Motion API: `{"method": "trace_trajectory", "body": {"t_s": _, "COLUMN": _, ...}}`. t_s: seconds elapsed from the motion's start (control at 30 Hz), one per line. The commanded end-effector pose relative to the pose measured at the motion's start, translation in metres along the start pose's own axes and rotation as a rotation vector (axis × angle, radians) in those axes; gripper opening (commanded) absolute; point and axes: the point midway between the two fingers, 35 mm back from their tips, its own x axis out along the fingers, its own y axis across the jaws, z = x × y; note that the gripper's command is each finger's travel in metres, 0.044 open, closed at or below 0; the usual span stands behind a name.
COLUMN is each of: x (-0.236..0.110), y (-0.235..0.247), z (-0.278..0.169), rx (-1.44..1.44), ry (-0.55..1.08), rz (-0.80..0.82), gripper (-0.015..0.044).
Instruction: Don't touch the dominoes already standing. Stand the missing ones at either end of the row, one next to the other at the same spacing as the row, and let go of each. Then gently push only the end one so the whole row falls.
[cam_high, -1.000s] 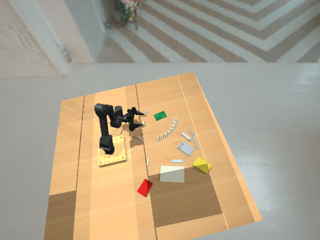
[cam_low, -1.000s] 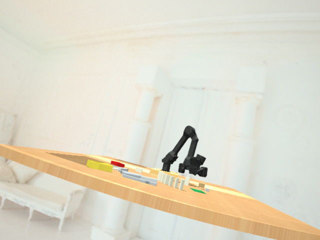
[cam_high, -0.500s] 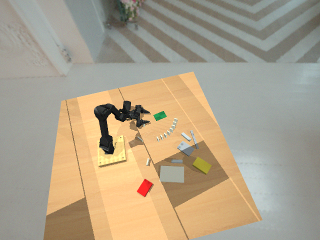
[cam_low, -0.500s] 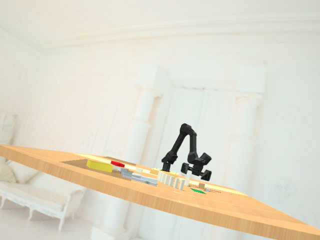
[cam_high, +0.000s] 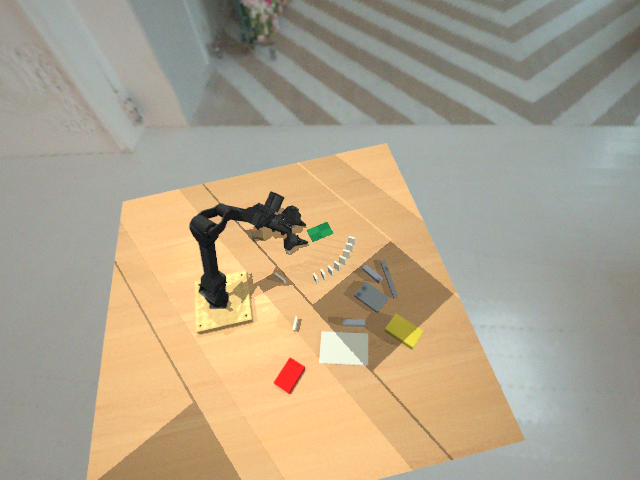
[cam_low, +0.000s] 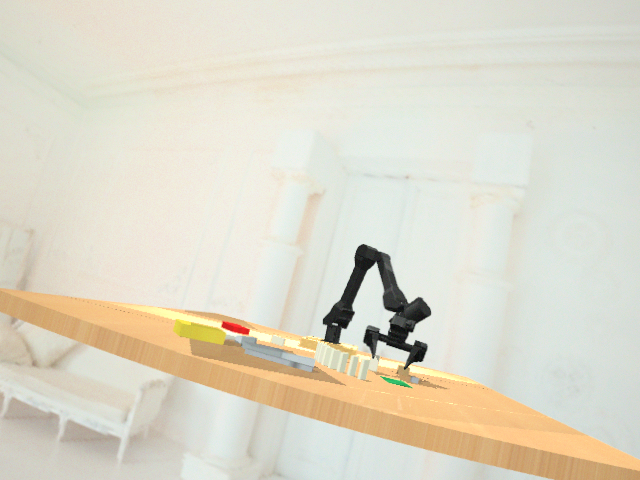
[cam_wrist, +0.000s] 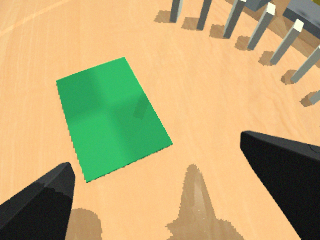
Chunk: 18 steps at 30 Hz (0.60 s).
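Observation:
A curved row of several white dominoes (cam_high: 338, 262) (cam_low: 341, 360) (cam_wrist: 236, 14) stands on the wooden table (cam_high: 170, 408). My gripper (cam_high: 295, 233) (cam_low: 392, 360) (cam_wrist: 158, 155) is open and empty. It hangs low over the table just left of the row's far end, beside a flat green card (cam_high: 319, 230) (cam_low: 395, 381) (cam_wrist: 110, 116). Two more loose dominoes lie flat: a grey one (cam_high: 280, 277) near the arm's base and a white one (cam_high: 295, 323) further forward.
Grey slabs and bars (cam_high: 370, 296) (cam_low: 279, 356) lie right of the row. A yellow block (cam_high: 403, 330) (cam_low: 199, 331), a white tile (cam_high: 343, 347) and a red tile (cam_high: 289, 375) (cam_low: 235, 327) lie nearer the front. The arm stands on a pale base plate (cam_high: 235, 317).

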Motion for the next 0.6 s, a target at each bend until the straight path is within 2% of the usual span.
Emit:
{"method": "trace_trajectory", "body": {"t_s": 0.0, "x": -0.035, "y": -0.019, "z": 0.021, "rx": 0.147, "ry": 0.483, "rz": 0.05, "gripper": 0.044}}
{"method": "trace_trajectory", "body": {"t_s": 0.17, "x": -0.062, "y": -0.034, "z": 0.02, "rx": 0.205, "ry": 0.664, "rz": 0.033, "gripper": 0.044}}
{"method": "trace_trajectory", "body": {"t_s": 0.43, "x": -0.089, "y": -0.051, "z": 0.013, "rx": 0.232, "ry": 0.823, "rz": -0.017, "gripper": 0.044}}
{"method": "trace_trajectory", "body": {"t_s": 0.57, "x": -0.09, "y": -0.051, "z": 0.013, "rx": 0.234, "ry": 0.829, "rz": -0.019, "gripper": 0.044}}
